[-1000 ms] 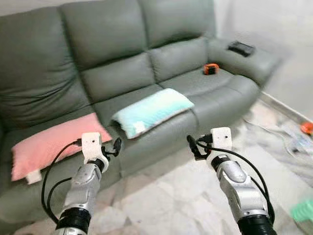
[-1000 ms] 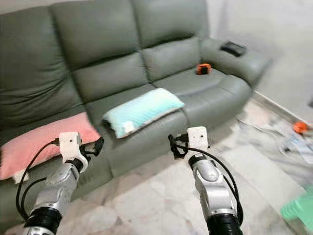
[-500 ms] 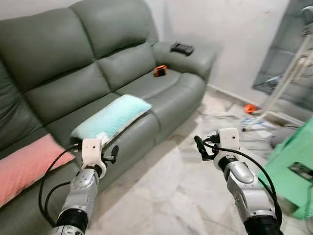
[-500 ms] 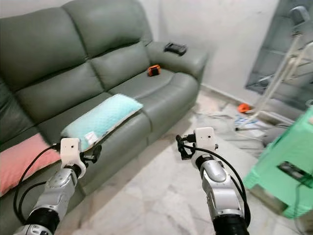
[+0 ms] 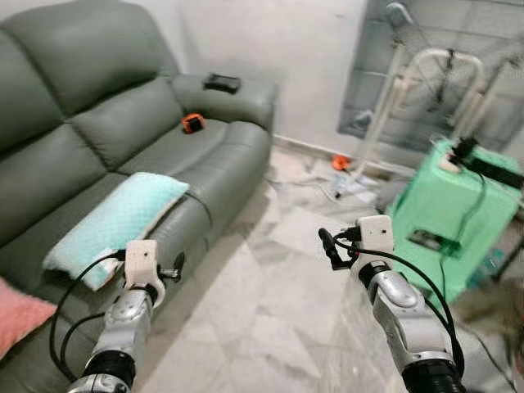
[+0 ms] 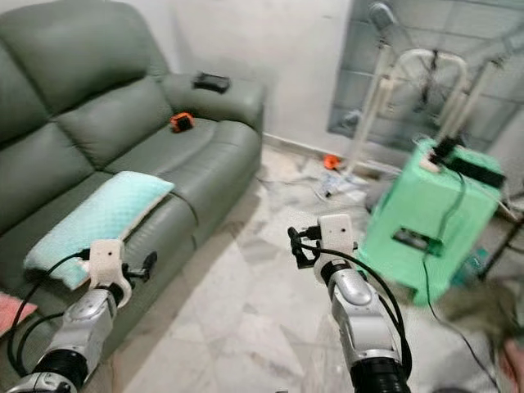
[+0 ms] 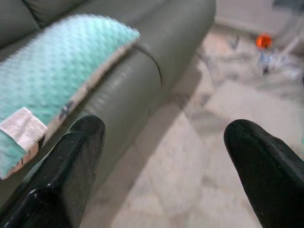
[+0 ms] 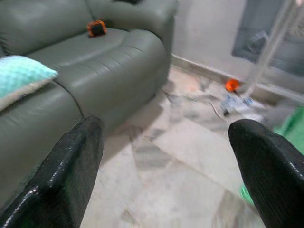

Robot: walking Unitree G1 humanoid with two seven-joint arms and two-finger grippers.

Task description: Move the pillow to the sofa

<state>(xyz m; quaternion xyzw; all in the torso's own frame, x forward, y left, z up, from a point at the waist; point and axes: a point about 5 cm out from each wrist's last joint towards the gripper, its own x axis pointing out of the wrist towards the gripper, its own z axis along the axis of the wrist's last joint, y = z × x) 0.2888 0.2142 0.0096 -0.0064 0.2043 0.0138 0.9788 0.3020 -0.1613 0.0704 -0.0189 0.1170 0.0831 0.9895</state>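
Note:
A teal pillow [image 5: 115, 225] lies on the seat of the grey-green sofa [image 5: 221, 160], its near end hanging over the front edge. The corner of a pink pillow [image 5: 15, 315] shows on the sofa at the far left. My left gripper [image 5: 175, 267] hovers just in front of the sofa's front edge, below the teal pillow [image 7: 52, 99], open and holding nothing. Over the marble floor my right gripper [image 5: 331, 248] is held out, also open and empty; its wrist view looks at the sofa end [image 8: 118, 57].
An orange object [image 5: 193, 123] sits on the right seat and a black remote [image 5: 221, 82] on the armrest. A green plastic stool [image 5: 446, 213] stands at the right, a white metal frame [image 5: 417, 90] behind it. Cables, papers and a small orange thing [image 5: 338, 162] lie near the wall.
The whole view has swung to the right: the sofa and pillows slid left, and the green stool and white frame came into sight. Both grippers stay open and empty.

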